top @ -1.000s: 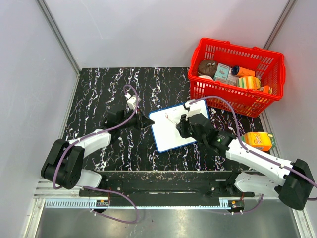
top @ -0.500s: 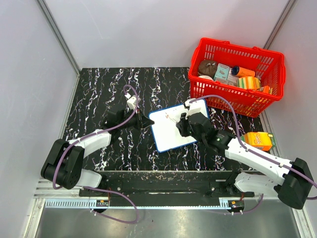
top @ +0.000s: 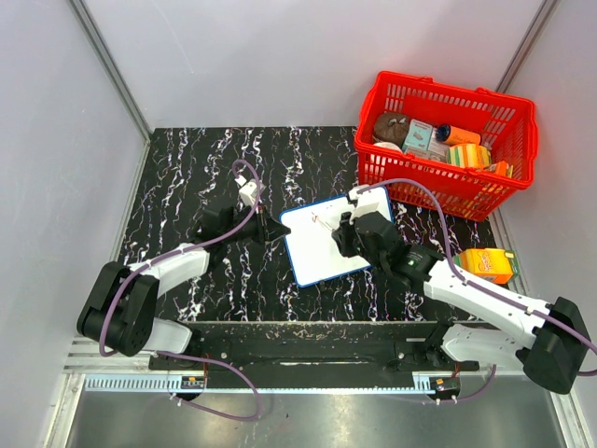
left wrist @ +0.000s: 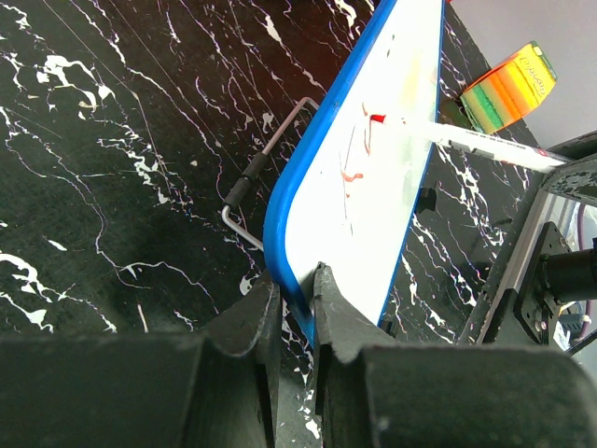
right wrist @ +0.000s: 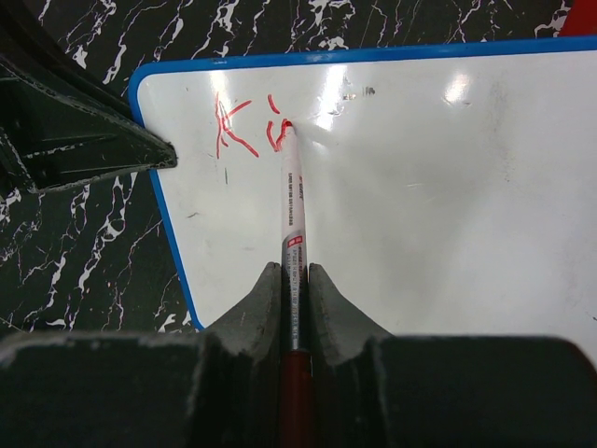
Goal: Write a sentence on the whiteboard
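Note:
The whiteboard (top: 326, 241), white with a thin blue frame, is held up above the black marble table (top: 187, 168). My left gripper (top: 276, 230) is shut on its left edge (left wrist: 289, 280). My right gripper (top: 340, 238) is shut on a red marker (right wrist: 292, 224), its tip touching the board's upper left. The sentence (right wrist: 244, 126) is only a red "K", a further short stroke and a curved one below it. The marker (left wrist: 466, 140) and the red strokes (left wrist: 354, 159) also show in the left wrist view.
A red basket (top: 448, 140) with several groceries stands at the back right. An orange carton (top: 487, 264) lies right of the board, by my right arm. A wire stand (left wrist: 261, 182) shows beside the board's edge in the left wrist view.
The right gripper and marker have shifted very slightly on the board. The left gripper and the whiteboard have not moved.

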